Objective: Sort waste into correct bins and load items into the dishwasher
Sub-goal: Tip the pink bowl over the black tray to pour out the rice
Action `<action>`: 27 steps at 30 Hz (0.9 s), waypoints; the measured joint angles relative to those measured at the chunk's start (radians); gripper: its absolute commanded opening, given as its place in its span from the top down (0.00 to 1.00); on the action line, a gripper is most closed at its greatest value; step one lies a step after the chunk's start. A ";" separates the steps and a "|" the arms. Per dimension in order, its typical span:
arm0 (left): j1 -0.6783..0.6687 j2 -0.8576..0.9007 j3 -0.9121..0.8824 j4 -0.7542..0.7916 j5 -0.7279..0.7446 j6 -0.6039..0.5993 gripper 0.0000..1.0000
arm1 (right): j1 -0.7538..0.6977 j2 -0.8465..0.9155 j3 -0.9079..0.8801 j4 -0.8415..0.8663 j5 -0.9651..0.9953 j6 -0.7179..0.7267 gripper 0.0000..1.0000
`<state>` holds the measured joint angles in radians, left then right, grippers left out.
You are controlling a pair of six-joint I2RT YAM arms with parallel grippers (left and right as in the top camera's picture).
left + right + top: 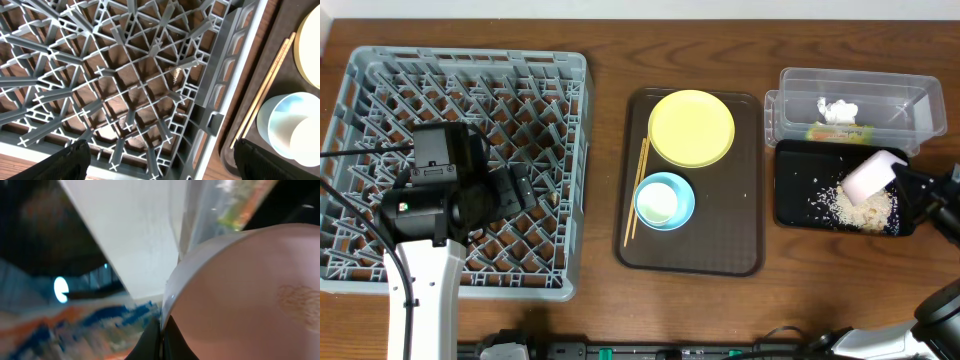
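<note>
Dish rack (350,150): far left of the overhead view. Hard grey plastic with pegs. I see no dishes in the part that shows.
Left pincer (161,150): over the rack, fingers wide apart, holding nothing.
Chopsticks (638,190): on the brown tray (750,235), mid frame. They are thin and light and may roll. I think a pinch near the middle is best.
Yellow plate (691,128): top of the tray. It is flat and hard, so I would grab its edge.
Blue bowl (670,208): below the plate, with something white inside it, maybe the cup.
White bowl (868,176): right side, tipped over the black tray (790,200) and the rice scraps (865,210). It is hard and smooth, maybe slippery, and could break if dropped.
Right pincer (898,180): clamped on the white bowl's rim.
Clear tub (920,100): upper right, with the napkin (837,110) and the wrapper (840,131) inside.
Table (605,300): flat brown wood, with a bare strip between the rack and the brown tray.
</note>
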<state>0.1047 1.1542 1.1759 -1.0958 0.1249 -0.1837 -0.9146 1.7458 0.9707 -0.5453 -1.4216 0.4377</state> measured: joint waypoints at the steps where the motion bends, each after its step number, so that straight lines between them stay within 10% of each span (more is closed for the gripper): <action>1: 0.000 0.000 0.000 0.000 0.000 0.000 0.07 | -0.004 0.000 -0.001 0.025 0.013 0.036 0.99; 27: 0.000 0.000 0.000 0.000 0.000 0.000 0.07 | -0.009 0.000 -0.004 0.356 0.067 0.474 0.99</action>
<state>0.1047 1.1542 1.1759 -1.0958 0.1246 -0.1837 -0.9237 1.7458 0.9668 -0.1898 -1.3548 0.9119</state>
